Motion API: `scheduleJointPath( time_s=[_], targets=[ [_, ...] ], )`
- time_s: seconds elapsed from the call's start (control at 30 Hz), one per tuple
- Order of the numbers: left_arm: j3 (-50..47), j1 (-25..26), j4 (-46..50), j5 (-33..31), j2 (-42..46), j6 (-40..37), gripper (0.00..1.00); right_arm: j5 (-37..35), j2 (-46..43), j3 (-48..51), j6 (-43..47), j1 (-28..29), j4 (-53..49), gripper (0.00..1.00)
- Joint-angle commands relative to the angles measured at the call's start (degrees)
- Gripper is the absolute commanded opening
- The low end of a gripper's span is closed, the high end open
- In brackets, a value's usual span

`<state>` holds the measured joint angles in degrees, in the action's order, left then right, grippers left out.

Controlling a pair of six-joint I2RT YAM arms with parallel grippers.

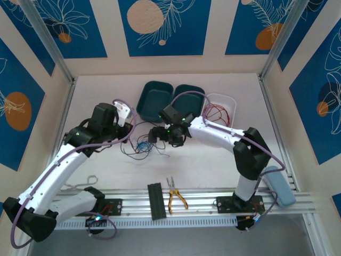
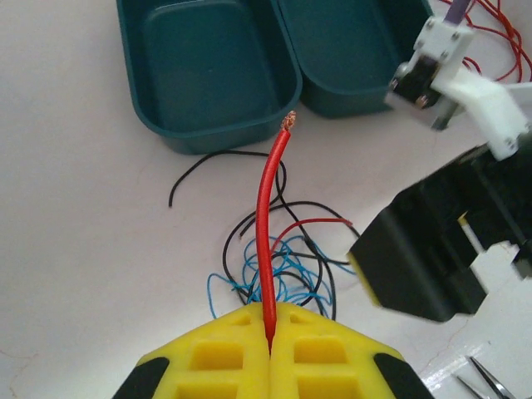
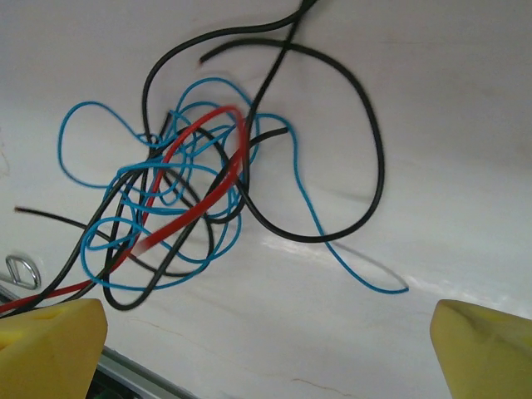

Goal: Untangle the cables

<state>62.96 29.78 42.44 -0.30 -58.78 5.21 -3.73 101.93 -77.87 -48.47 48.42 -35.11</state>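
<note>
The cables (image 1: 141,144) lie in a loose tangle of blue, black and red strands on the white table, in front of the bins. My left gripper (image 1: 127,128) is shut on a red cable (image 2: 268,216). That cable is pinched between the yellow jaws of the left gripper (image 2: 270,320), and its bare copper tip stands out beyond them above the tangle (image 2: 283,266). My right gripper (image 1: 164,137) hangs open just right of the tangle. In the right wrist view this gripper (image 3: 266,349) has only bare table between its tips. The knot (image 3: 179,199) sits ahead, up and to the left.
Two teal bins (image 1: 154,98) (image 1: 187,98) stand behind the tangle. A white tub (image 1: 221,109) at the right holds red wires. Yellow-handled pliers (image 1: 175,196) and a black block (image 1: 155,200) rest on the front rail. A pale blue object (image 1: 279,186) lies at the right.
</note>
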Motion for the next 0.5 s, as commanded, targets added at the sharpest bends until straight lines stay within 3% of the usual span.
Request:
scheduleJointPath(
  time_s=[0.0, 0.47],
  targets=[
    [0.89, 0.35, -1.24, -2.03, 0.6, 1.46, 0.0, 2.29, 2.96, -3.51, 1.6, 1.38, -0.57, 1.0],
    [3.23, 0.21, -2.58, -4.13, 1.3, 0.88, 0.0, 5.99, 13.9, -11.25, 2.5, 3.52, -1.96, 1.0]
  ],
)
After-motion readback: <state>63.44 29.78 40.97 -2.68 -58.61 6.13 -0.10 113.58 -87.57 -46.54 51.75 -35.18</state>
